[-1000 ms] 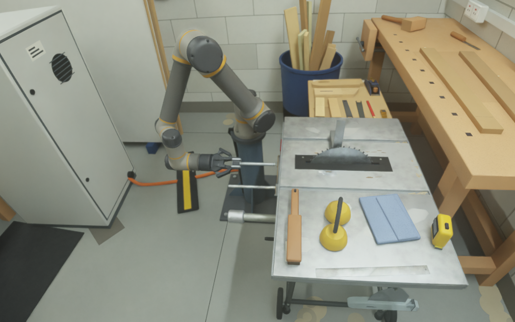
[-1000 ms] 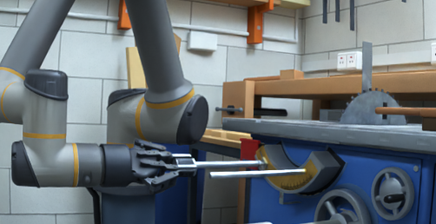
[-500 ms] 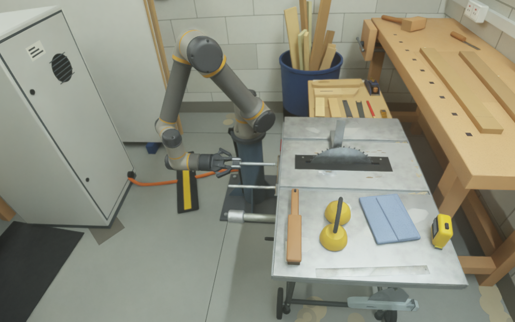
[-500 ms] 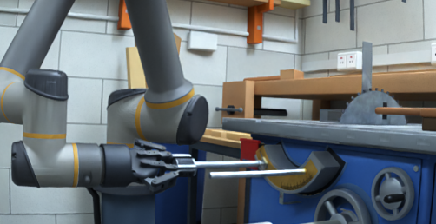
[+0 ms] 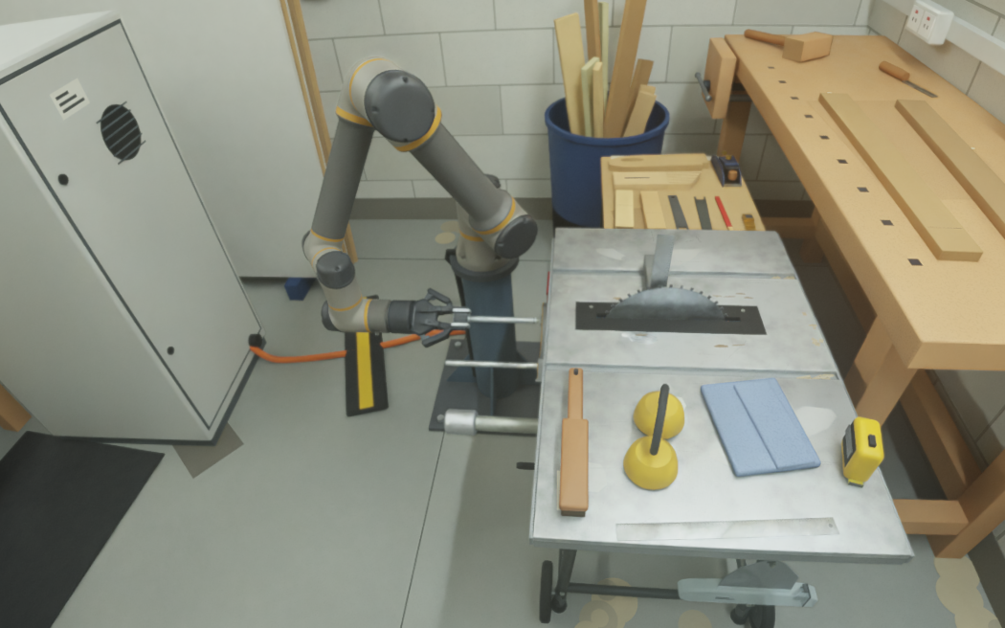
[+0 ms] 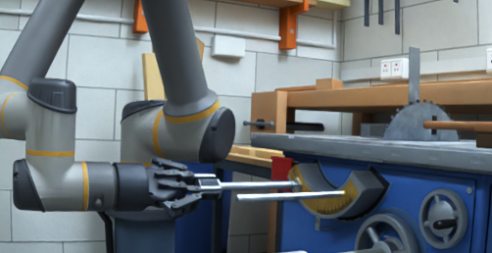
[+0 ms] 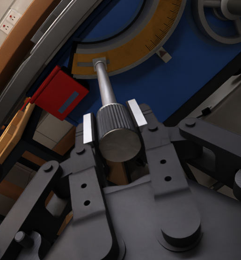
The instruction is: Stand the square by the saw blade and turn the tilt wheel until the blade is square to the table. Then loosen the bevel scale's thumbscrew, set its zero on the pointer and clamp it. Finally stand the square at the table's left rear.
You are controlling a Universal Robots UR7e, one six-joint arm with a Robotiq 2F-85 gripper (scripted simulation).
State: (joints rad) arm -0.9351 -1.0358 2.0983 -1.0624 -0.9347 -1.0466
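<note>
The steel square (image 5: 660, 260) (image 6: 414, 67) stands upright on the saw table right beside the toothed blade (image 5: 666, 303) (image 6: 419, 122). The knurled thumbscrew knob (image 7: 116, 126) (image 6: 209, 184) (image 5: 461, 316), at the end of a long rod that runs into the yellow bevel scale (image 7: 133, 46) (image 6: 321, 199) on the saw's blue front, is held in my closed gripper (image 7: 114, 120) (image 6: 208, 186) (image 5: 456, 318). A small pointer (image 7: 163, 53) sits under the scale's ticks. The tilt wheel (image 6: 443, 216) (image 7: 230, 19) is on the cabinet to the right of the scale.
Behind the saw stand a blue bin of wood offcuts (image 5: 606, 148) and a long workbench (image 5: 912, 187). A push stick (image 5: 573, 445), yellow push block (image 5: 655, 441), blue pad (image 5: 758, 426) and tape measure (image 5: 861, 449) lie on the table's front. A second rod (image 6: 289, 195) juts out beside mine.
</note>
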